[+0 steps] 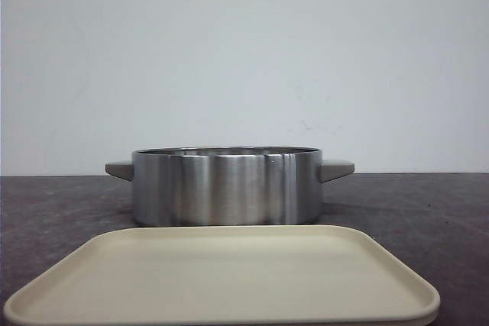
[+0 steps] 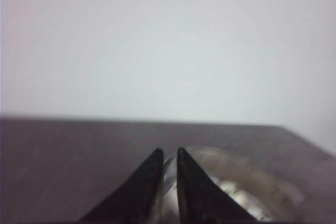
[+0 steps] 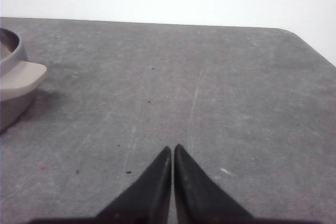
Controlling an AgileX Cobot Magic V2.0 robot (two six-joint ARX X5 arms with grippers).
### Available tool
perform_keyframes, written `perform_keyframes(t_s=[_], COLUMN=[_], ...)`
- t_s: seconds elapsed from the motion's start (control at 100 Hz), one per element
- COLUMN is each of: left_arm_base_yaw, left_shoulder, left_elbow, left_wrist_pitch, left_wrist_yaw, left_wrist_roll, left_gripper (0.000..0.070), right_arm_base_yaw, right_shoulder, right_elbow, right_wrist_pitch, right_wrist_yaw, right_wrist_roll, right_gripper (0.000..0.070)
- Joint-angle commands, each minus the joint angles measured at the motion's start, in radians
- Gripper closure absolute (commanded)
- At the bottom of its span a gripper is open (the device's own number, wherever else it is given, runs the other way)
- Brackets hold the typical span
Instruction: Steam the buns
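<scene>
Blurred white shapes, likely buns, show inside the steel pot in the left wrist view; in the front view the inside is hidden behind its wall. The pot stands uncovered in the front view, just behind an empty beige tray. In the blurred left wrist view, my left gripper is nearly shut, with a silvery part of the steel pot beyond its fingers. My right gripper is shut on nothing, low over the bare grey table. The pot's beige handle lies off to one side of it. Neither arm appears in the front view.
The dark grey table ends at a white wall behind the pot, with a rounded corner in the right wrist view. The pot has beige handles on both sides. The tray fills the front of the table.
</scene>
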Motion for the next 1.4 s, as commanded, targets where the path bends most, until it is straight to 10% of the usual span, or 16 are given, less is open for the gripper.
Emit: perform_keyframes(t_s=[0.0, 0.37, 0.79, 1.39], left_arm_base_yaw=[0.002, 0.018, 0.003, 0.002], left_shoulder=[-0.021, -0.166, -0.212, -0.211], left_elbow=[-0.084, -0.291, -0.291, -0.291], left_wrist_pitch=[0.041, -0.057, -0.195, -0.188], left_wrist_yaw=[-0.063, -0.35, -0.285, -0.264], left_wrist_roll=[-0.018, 0.006, 0.138, 0.042], left_gripper=[0.07, 0.07, 0.07, 0.07], right_arm_base_yaw=[0.0, 0.0, 0.0, 0.0], right_shoulder=[-0.001, -0.001, -0.001, -0.001], right_elbow=[-0.003, -0.003, -0.003, -0.003], right_wrist_pitch=[0.011, 0.011, 0.011, 0.011], right_wrist_yaw=[0.0, 0.0, 0.0, 0.0], right_wrist_roll=[0.011, 0.011, 0.011, 0.011], right_gripper=[0.0694, 0.0694, 0.0694, 0.0694])
